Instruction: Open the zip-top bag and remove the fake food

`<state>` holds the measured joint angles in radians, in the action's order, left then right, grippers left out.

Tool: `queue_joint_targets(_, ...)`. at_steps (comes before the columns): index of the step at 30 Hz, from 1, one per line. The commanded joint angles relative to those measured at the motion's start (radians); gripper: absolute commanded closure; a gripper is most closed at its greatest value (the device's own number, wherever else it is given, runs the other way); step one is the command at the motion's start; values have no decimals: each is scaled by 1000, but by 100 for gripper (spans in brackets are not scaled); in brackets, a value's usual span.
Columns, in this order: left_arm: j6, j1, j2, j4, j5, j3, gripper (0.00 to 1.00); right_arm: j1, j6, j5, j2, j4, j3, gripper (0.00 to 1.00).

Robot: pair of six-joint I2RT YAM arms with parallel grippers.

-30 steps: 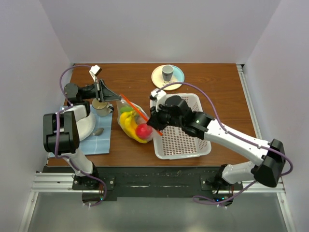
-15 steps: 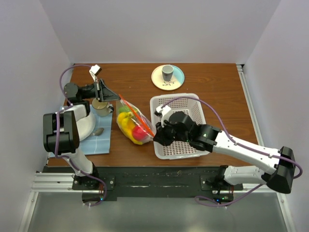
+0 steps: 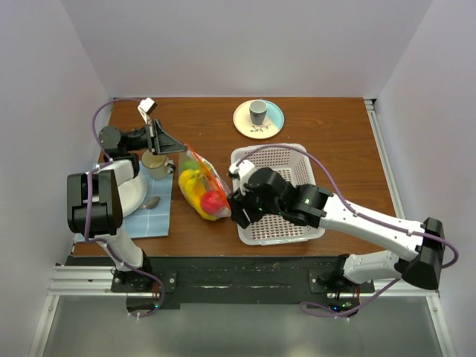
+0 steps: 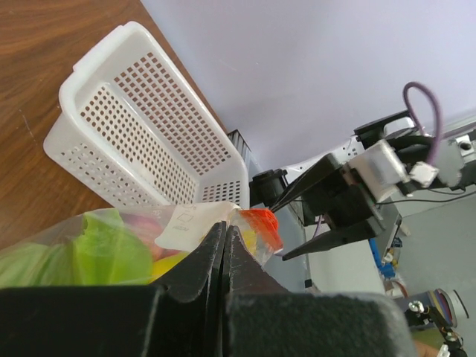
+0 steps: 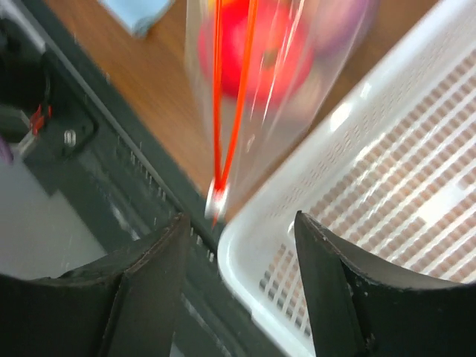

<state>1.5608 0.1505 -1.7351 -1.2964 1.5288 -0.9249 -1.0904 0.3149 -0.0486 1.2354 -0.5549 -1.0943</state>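
At the far left of the table (image 3: 335, 134), a blue cloth (image 3: 156, 217) carries a white bowl (image 3: 128, 192) and a spoon (image 3: 151, 202), with a small mug (image 3: 155, 165) at the cloth's upper right corner. Just past the mug, the left gripper (image 4: 224, 229) has its fingers pressed together on the clear film at the upper corner of the zip-top bag (image 3: 199, 192), right beside the end of the orange-red zip strip (image 3: 211, 178). That pinched corner sits at the bag's 11 o'clock. The bag lies on the wood between the cloth and the white basket (image 3: 294, 160), running from 11 o'clock down to 4 o'clock. The fake food is inside it: green pieces (image 3: 193, 165) at the upper end, a yellow banana bunch (image 3: 191, 187) in the middle and a red fruit (image 3: 216, 201) towards the lower end. At the bag's 4 o'clock tip is the right gripper (image 5: 239, 223), low over the basket's 8 o'clock corner. Its fingers are spread wide. Its wrist view shows the two lines of the zip strip running down to a point, with a small pale tab at the tip, in the gap between the fingers and touching neither one. The basket's rim lies just beside that tip. At the basket's 12 o'clock, close to it, a plate (image 3: 272, 119) holds a grey cup (image 3: 257, 111).
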Motion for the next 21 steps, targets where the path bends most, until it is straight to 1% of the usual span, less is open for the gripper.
queue_joint_targets(1,21,-41,52,-598,174,-8,100,0,-129,-143,55,24,-200,37)
queue_joint_targets(5,24,-60,58,-596,175,1,100,18,-195,-182,111,107,-242,39)
queue_joint_targets(9,24,-63,60,-598,175,6,100,38,-194,-154,167,136,-260,42)
queue_joint_targets(14,21,-65,63,-596,175,15,100,37,-163,-106,179,168,-240,44)
queue_joint_targets(21,19,-68,65,-596,175,17,100,37,-142,-88,182,174,-230,46)
